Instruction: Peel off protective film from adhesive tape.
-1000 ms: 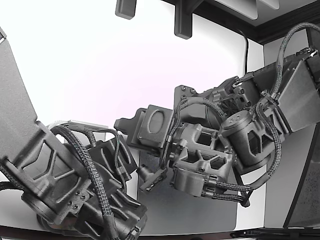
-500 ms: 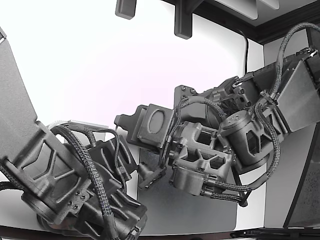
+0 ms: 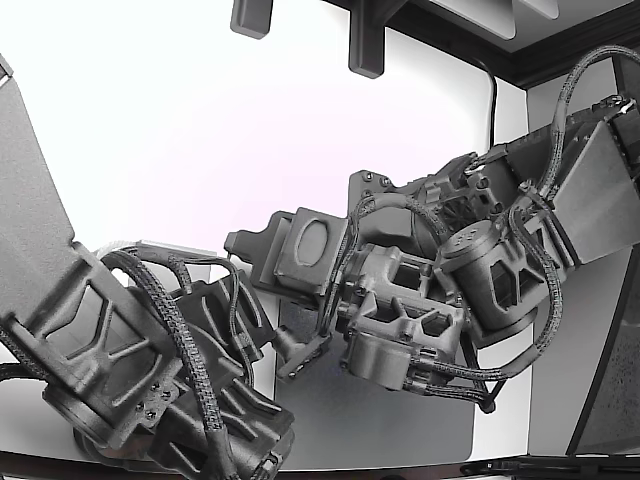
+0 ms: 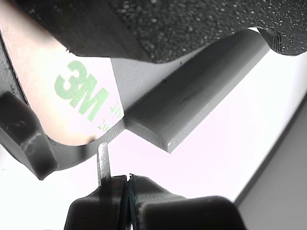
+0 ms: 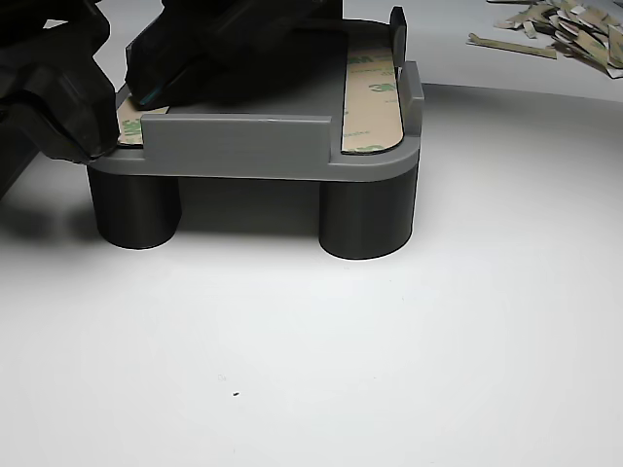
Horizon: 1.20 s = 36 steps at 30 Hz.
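Observation:
In the wrist view my gripper (image 4: pixel 127 181) is shut, its two fingertips pressed together along a thin seam. A thin grey strip (image 4: pixel 103 163) rises from one fingertip to the edge of the pale protective film (image 4: pixel 81 96), which carries a green 3M print. The film lies on the grey part (image 4: pixel 192 110). In the other view the grey part (image 5: pixel 243 146) stands on dark round legs. One film-covered tape strip (image 5: pixel 370 97) lies along its right side, and another (image 5: pixel 127 122) sits at its left under dark gripper bodies. In the exterior view my gripper (image 3: pixel 300 350) is between the two arms.
A second dark arm (image 3: pixel 130 350) fills the exterior view's lower left, close to my arm (image 3: pixel 420 310). A pile of peeled film strips (image 5: pixel 565 29) lies at the far right of the other view. The white table (image 5: pixel 389 370) spreads out in front of the part.
In the exterior view my wrist has shifted slightly to the left. The other arm has not moved.

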Each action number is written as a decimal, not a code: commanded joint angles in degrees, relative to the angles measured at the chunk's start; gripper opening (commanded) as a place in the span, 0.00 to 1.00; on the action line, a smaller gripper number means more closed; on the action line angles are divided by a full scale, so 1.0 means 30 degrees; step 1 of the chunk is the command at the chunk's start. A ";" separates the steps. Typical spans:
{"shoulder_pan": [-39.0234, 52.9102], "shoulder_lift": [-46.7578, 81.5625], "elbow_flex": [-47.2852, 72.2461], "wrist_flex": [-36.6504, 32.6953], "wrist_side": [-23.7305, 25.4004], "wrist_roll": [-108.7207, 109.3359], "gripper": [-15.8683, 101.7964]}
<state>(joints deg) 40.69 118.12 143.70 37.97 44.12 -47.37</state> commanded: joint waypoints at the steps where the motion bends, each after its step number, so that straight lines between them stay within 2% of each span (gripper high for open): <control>1: -0.0352 0.0322 -0.0352 -0.0059 0.0029 0.0029 0.04; 36: -0.0410 -0.0059 -0.0586 -0.0029 -0.0117 0.0146 0.04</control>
<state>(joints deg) 40.34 117.16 143.70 38.14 43.68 -47.02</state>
